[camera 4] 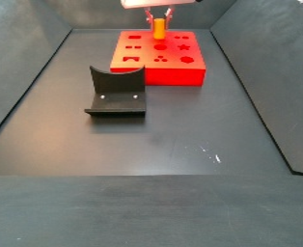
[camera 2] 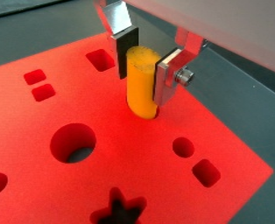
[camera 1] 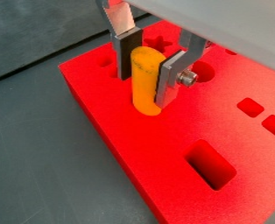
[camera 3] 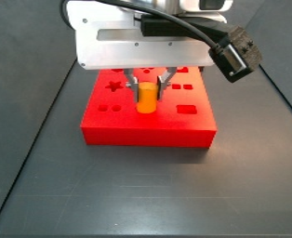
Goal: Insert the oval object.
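Orange-yellow, the oval object (camera 1: pixel 146 80) stood upright near the frame centre in both wrist views, its lower end at the red block (camera 1: pixel 164 149), apparently entering a slot. My tool (camera 2: pixel 147 63) gripped its upper part, its long axis running straight down from the fingers.

1 oval peg (camera 1: pixel 144 80), 1 red block (camera 3: pixel 149 123), 1 fixture (camera 4: pixel 116 93), 1 claw (camera 2: pixel 150 54).

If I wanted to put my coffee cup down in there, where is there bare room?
The dark floor in front of the fixture lies bare, as does the strip between the fixture and the red block. It is crowded at the block: there the gripper hangs, its jaws on either side of the oval object, which stands in the block's top.
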You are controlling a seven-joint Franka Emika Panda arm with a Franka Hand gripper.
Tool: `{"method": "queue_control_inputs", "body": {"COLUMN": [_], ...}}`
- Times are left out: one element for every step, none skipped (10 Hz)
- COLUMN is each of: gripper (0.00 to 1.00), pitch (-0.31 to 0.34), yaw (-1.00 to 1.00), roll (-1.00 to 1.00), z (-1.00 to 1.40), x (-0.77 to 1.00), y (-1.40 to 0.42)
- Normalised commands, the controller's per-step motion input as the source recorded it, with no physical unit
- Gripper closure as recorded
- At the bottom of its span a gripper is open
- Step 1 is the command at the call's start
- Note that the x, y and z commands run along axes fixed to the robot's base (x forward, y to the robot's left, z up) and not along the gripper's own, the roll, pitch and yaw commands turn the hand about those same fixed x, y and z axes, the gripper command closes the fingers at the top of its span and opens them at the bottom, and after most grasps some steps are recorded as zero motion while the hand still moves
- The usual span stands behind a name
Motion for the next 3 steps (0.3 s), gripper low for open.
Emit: {"method": "queue_control_inputs", "body": {"gripper": [1.00,1.00,1.00], "pitch": [0.000,0.000,0.000], "yaw": [0.00,0.00,0.00], "roll": [0.26,0.22,0.00], "z": [-0.51,-0.47,0.00], "x": [0.00,0.00,0.00], "y": [-0.15,-0.16,0.00]}}
